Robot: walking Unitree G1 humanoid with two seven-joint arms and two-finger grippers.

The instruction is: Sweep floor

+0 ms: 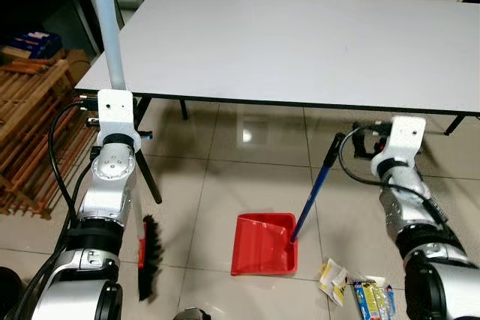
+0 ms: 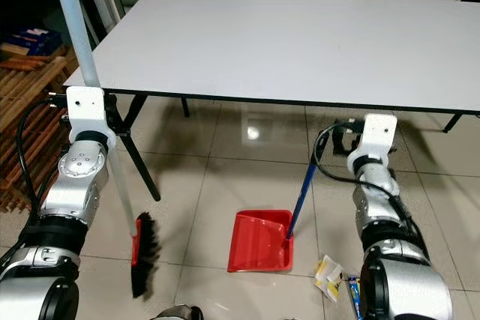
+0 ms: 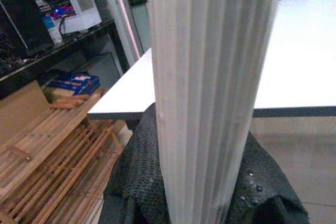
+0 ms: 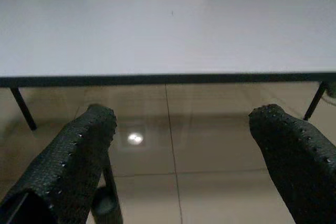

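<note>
While the left claw (image 3: 202, 192) clamps its black fingers (image 3: 136, 182) around the pale ribbed broom handle (image 3: 210, 77), the right claw (image 4: 181, 166) is spread wide, its two textured fingers (image 4: 73, 156) well apart with floor tiles showing between them. The dustpan's blue handle (image 1: 315, 185) leans up toward the right wrist, its dark grip end (image 4: 107, 203) showing just beside one finger in the right wrist view; whether it touches that finger cannot be told.

From the left arm the handle runs down to the broom head (image 1: 148, 258), red-backed with black bristles, which sits on the floor beside the robot's left side. A red dustpan (image 1: 262, 243) lies flat on the beige floor tiles (image 1: 210, 185) between the two arms, its blue handle rising from its right rear corner. Crumpled wrappers (image 1: 332, 276) and a blue printed packet (image 1: 367, 297) lie on the floor just to the right of the dustpan, near the right arm.

Beyond them stands a large white tabletop (image 1: 300, 43) on black legs. Wooden slatted racks (image 1: 30, 125) are stacked at the far left.
</note>
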